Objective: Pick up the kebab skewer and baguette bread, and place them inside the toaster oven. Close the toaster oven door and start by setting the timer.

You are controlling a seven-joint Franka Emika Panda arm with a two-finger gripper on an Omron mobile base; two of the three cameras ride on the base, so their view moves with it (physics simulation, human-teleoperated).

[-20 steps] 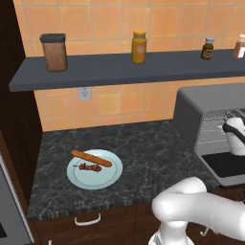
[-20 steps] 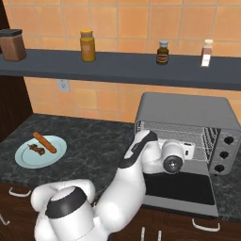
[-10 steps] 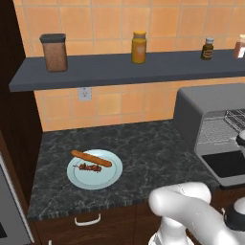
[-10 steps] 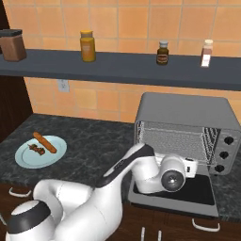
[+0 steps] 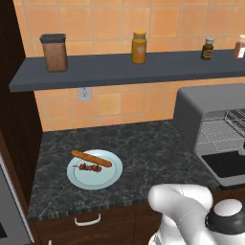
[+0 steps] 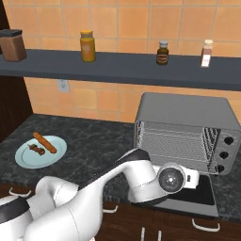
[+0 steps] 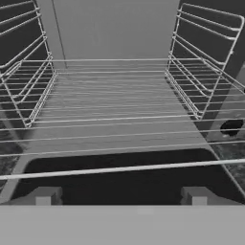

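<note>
The toaster oven [image 6: 186, 124] stands at the counter's right end, its door [image 6: 202, 195] folded down flat and the wire rack [image 7: 110, 95] bare inside. My gripper [image 7: 119, 197] hovers low over the lowered door [image 5: 228, 165], facing into the cavity. It is open, with nothing between its fingertips [image 7: 45, 196]. In the right base view the hand [image 6: 188, 179] is just in front of the oven mouth. Far to the left, a pale blue plate [image 5: 103, 179] carries the baguette bread [image 5: 91, 158] and, beside it, the darker kebab skewer [image 5: 90, 167]. Both also lie on the plate [image 6: 26, 157] in the right base view.
Three dark knobs [image 6: 225, 154] run down the oven's right front. A grey shelf [image 5: 124, 69] above the counter holds a brown canister [image 5: 54, 51], an orange jar [image 5: 139, 47] and small bottles [image 6: 162, 52]. A dark tall cabinet [image 5: 12, 119] bounds the left side. Black stone counter [image 5: 148, 148] stretches between plate and oven.
The hand has dropped from rack height to just above the lowered door, and the arm has folded down in front of the base. Plate, food and oven have not moved.
</note>
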